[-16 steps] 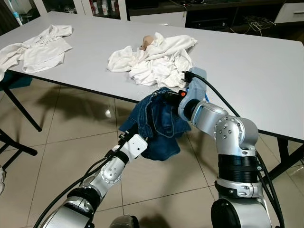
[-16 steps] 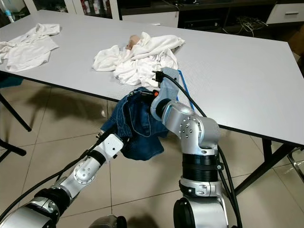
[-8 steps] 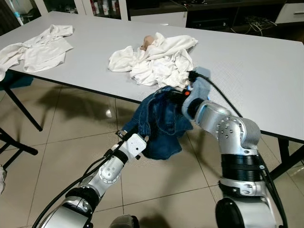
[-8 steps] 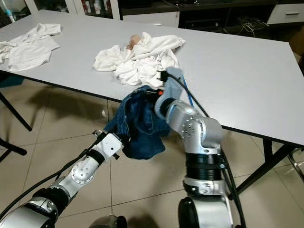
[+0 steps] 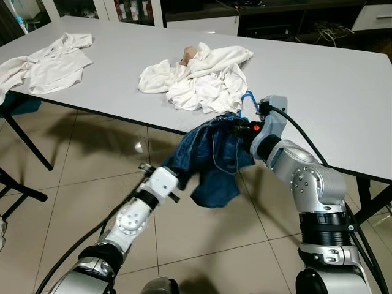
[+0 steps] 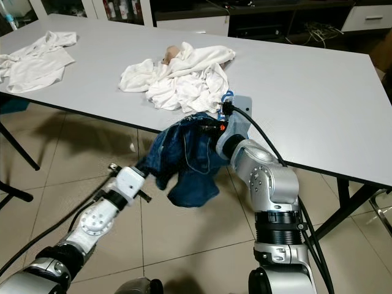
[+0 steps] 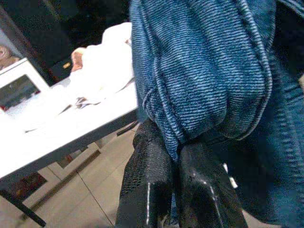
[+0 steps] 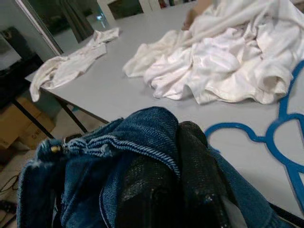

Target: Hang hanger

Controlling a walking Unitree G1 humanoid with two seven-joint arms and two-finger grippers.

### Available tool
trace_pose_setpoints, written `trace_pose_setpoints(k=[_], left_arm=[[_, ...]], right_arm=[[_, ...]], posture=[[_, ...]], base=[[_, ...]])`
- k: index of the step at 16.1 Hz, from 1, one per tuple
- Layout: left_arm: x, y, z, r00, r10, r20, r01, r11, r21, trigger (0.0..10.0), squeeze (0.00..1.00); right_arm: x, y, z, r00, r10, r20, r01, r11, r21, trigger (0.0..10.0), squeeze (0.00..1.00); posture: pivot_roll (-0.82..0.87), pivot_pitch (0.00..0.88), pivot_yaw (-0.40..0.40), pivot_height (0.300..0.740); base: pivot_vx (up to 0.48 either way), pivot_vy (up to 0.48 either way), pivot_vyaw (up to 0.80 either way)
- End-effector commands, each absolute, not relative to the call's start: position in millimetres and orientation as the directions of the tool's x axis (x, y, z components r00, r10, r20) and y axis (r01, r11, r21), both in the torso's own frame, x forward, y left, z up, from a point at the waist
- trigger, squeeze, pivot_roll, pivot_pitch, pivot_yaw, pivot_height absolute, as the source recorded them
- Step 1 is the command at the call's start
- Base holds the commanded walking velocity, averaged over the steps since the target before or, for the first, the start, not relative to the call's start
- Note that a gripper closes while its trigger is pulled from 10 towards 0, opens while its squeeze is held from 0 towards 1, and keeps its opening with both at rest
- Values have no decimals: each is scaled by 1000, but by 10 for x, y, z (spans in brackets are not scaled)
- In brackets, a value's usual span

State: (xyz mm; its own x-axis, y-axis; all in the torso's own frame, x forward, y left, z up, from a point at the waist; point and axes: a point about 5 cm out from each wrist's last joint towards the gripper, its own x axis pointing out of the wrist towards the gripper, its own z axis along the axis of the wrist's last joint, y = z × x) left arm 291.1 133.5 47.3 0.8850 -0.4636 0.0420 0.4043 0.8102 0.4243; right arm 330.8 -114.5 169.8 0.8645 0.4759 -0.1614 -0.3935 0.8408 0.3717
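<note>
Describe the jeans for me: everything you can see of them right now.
The jeans are dark blue denim with lighter stitched seams, bunched and crumpled. They hang in the air off the table edge, above the tiled floor. The left gripper pinches a fold at their lower left; the right gripper clamps the upper part near the table edge, by a blue hanger. A loose end droops between.

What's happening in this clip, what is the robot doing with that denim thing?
Both grippers are clamped on a blue denim garment, holding it off the floor at the near edge of the grey table. The left gripper pinches a lower fold, the right gripper grips the top by the table edge. A blue hanger lies on the table beside a pile of white clothes. Nothing is hung yet.
</note>
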Motion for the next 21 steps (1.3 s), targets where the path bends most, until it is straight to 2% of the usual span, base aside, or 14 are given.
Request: trace_pose_setpoints(k=[1, 4, 7, 10, 16, 21], left_arm=[[2926, 1371, 541, 877, -473, 80, 404, 819, 408, 0, 0], [2935, 1399, 642, 848, -515, 130, 435, 813, 387, 0, 0], [2942, 1534, 788, 808, -560, 183, 484, 809, 334, 0, 0], [2963, 1654, 866, 788, -591, 174, 510, 784, 354, 0, 0], [2907, 1791, 914, 724, -678, 126, 624, 722, 299, 0, 0], [2871, 1848, 1027, 662, -738, 126, 709, 672, 212, 0, 0]], right_arm=[[3306, -1079, 1754, 849, 516, -111, -446, 814, 372, 10000, 0], [3287, -1068, 1726, 839, 534, -105, -471, 809, 352, 10000, 0], [3262, -1076, 1686, 833, 543, -107, -486, 809, 330, 10000, 0], [3253, -1074, 1612, 824, 553, -126, -498, 812, 305, 10000, 0], [3247, -1189, 1345, 829, 522, -198, -482, 848, 219, 10000, 0], [3196, -1199, 1269, 782, 595, -187, -572, 804, 165, 10000, 0]], posture=[[-13, 0, 66, 740], [-13, 0, 64, 740], [-14, 0, 65, 740], [-14, 0, 65, 740], [-7, 0, 62, 740], [-8, 0, 62, 740]], base=[[0, 0, 0], [0, 0, 0], [0, 0, 0], [0, 0, 0], [0, 0, 0], [0, 0, 0]])
